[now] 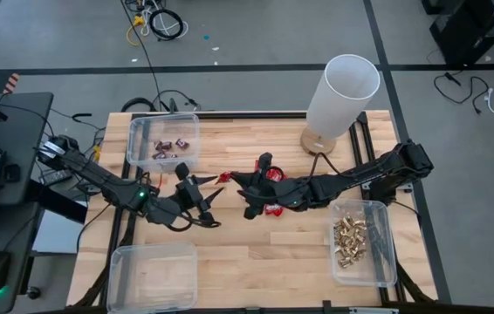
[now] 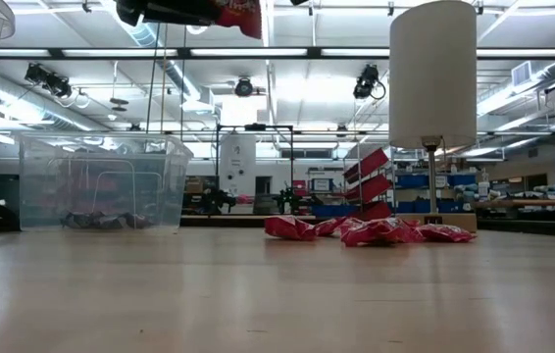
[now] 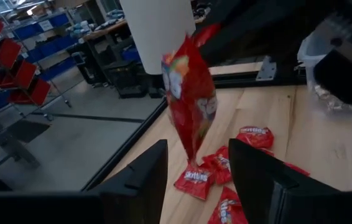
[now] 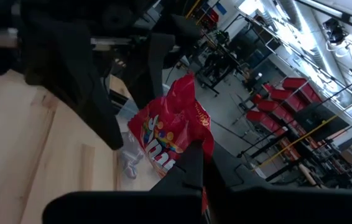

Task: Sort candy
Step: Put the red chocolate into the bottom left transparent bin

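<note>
Left claw point(image 1: 210, 202): part open, short of the raised packet; could miss the handover.
Red packet point(image 4: 170, 134): pinched high over the desk point(image 1: 256, 253); could slip.
Right claw point(image 1: 249, 194): clenched on the packet, mid-desk.

"Skittles" on red packet point(image 3: 194, 178)

We count on the worktop point(image 1: 256, 253): three clear bins point(image 1: 164, 139); one white lamp point(image 1: 339, 100); one heap of gold-foil pieces point(image 1: 350, 240), too many to count; a few dark mini bars point(image 1: 170, 148); several red packets point(image 2: 376, 230).
</note>
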Robot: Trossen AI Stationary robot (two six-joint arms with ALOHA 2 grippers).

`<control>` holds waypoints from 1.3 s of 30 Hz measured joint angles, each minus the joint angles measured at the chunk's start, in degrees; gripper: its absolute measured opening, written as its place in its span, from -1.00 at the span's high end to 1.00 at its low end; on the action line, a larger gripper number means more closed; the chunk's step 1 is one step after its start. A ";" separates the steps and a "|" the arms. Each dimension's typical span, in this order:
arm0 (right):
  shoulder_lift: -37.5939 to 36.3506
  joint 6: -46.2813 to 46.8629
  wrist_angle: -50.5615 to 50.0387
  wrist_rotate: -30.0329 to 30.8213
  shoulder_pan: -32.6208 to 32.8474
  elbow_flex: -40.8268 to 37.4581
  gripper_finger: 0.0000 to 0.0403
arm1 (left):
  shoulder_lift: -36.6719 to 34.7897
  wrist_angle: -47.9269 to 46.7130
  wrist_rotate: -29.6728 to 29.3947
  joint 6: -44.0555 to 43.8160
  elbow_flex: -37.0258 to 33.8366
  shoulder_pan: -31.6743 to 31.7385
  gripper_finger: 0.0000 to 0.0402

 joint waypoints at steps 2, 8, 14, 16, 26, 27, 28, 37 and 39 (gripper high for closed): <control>0.00 0.24 -0.53 -0.02 0.00 0.00 1.00 | 0.00 0.24 0.14 0.19 0.00 0.01 0.16; 0.00 0.41 -1.01 -0.02 0.00 0.00 1.00 | 0.00 0.07 0.21 0.19 0.00 0.01 0.41; 0.00 0.92 -0.70 -0.07 0.00 0.00 1.00 | 0.00 0.00 0.07 0.22 0.00 -0.01 0.87; 0.00 2.53 -0.62 -0.09 0.00 -0.01 1.00 | 0.00 -0.18 0.02 0.19 0.00 0.01 0.96; -0.29 10.69 -0.18 -0.48 -0.02 -0.02 1.00 | 0.00 -1.76 -3.57 0.35 0.02 -0.52 0.99; -0.59 11.26 -0.22 -1.01 -0.02 -0.04 1.00 | 0.00 -1.76 -3.79 0.39 0.02 -0.66 0.99; -0.87 12.10 -0.18 -1.94 -0.02 -0.04 1.00 | 0.00 -1.76 -4.40 0.34 0.03 -0.84 0.99; -1.66 17.28 0.27 -6.08 -0.93 -0.04 1.00 | -0.02 -3.33 -11.08 -0.12 0.07 -2.55 1.00; -1.66 17.82 0.25 -6.09 -1.19 -0.04 1.00 | -0.02 -3.40 -13.19 -0.33 0.07 -3.11 1.00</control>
